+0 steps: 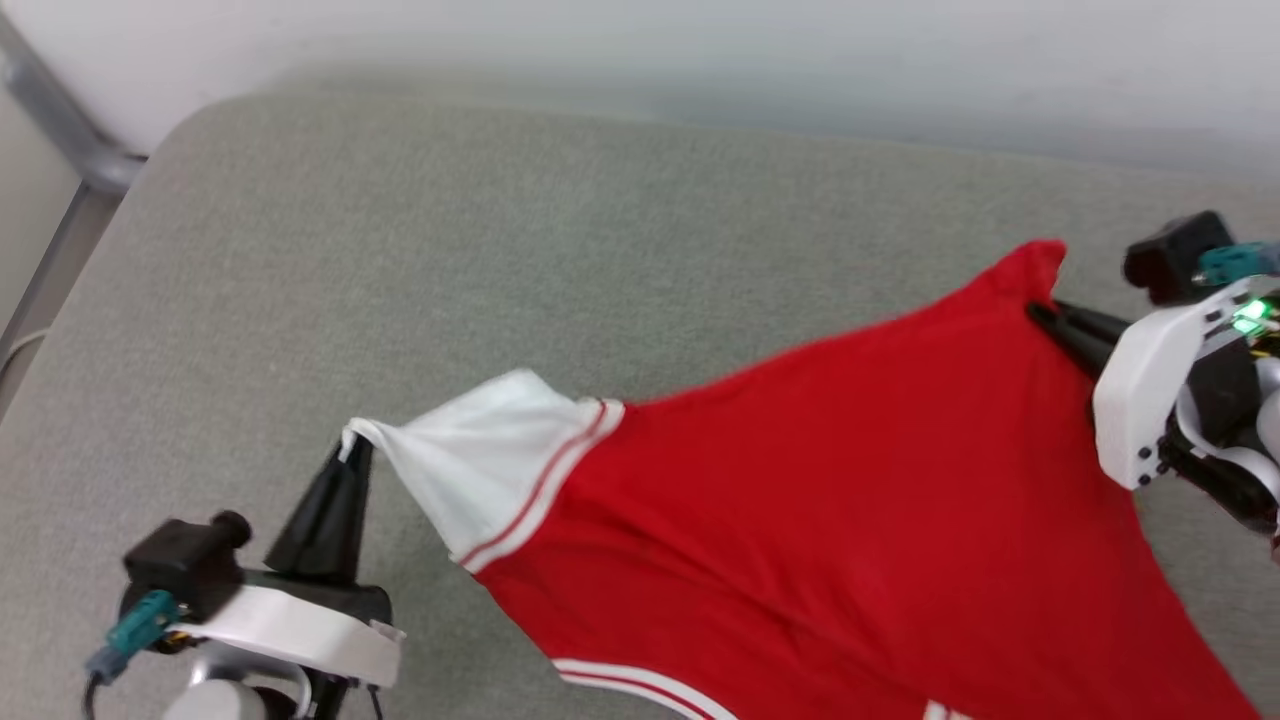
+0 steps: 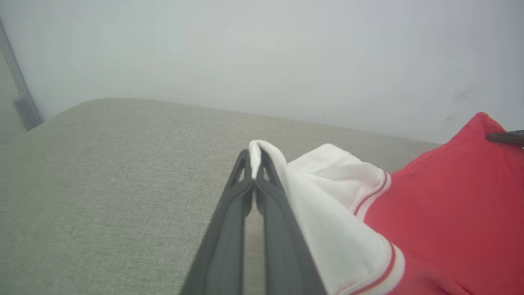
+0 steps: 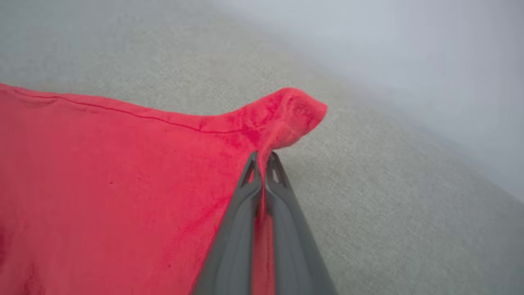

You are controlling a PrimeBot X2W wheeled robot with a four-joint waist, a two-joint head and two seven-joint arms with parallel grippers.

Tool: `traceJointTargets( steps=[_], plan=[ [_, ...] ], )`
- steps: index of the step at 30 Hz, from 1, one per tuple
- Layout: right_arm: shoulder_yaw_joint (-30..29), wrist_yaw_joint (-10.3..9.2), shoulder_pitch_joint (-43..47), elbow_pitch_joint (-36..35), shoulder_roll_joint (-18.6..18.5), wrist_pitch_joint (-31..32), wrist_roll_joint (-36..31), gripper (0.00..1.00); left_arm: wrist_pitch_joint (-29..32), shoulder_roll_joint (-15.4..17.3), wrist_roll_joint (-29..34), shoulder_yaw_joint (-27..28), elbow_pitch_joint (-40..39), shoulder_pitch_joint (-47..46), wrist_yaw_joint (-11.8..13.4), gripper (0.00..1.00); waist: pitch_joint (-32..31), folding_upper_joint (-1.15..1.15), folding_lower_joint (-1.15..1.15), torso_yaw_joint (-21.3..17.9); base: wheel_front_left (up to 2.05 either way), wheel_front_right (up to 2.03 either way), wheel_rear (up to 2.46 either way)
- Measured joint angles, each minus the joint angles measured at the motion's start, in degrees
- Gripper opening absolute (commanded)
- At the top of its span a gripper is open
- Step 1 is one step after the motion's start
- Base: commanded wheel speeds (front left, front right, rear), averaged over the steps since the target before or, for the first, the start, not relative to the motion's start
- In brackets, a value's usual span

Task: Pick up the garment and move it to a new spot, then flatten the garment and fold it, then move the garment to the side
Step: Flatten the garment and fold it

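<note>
Head view: garment [image 1: 820, 500] stretched btw both grippers, so the move step is in hand and flattening comes next.
Both clamp cloth: left gripper [image 1: 352, 450] on the white sleeve tip, right gripper [image 1: 1042, 312] on a red corner. Next likely needs both arms lowering together w/ tension held. Bare grey cushion [image 1: 450, 250] lies beyond the garment, w/ cushion edge & wall [image 1: 700, 40] further off.

The left gripper [image 1: 352, 455] has long dark tapered fingers [image 1: 322, 525], a white wrist shell [image 1: 290, 635], a black camera block [image 1: 185, 570] and a teal connector [image 1: 140, 625] at 9 o'clock. The right gripper [image 1: 1040, 312] matches, with dark screws [image 1: 1140, 455] and a lit green light [image 1: 1248, 318].
</note>
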Motion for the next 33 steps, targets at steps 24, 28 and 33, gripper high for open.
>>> traceJointTargets(
  steps=[24,28,33],
  plan=[
    [-34.4,0.00,2.9,-24.2,7.7,-0.2,-11.2,0.00,10.6,8.8,2.1,4.0,-15.8,-36.5,-1.1,0.00,-3.7,0.00,-0.01,-8.0,0.00,0.00,0.00],
    [-35.5,0.00,-1.1,-25.4,8.7,2.1,-12.7,0.00,12.2,7.7,0.8,2.7,-12.8,-44.6,-2.4,0.00,-1.2,0.00,0.00,-8.2,0.00,0.00,0.00],
    [-35.5,0.00,-9.7,-24.0,9.4,4.1,-14.2,0.00,13.5,6.8,-0.9,1.9,-6.2,-55.5,-3.7,0.00,3.2,0.00,0.00,-8.3,0.00,0.00,0.00]
  ],
)
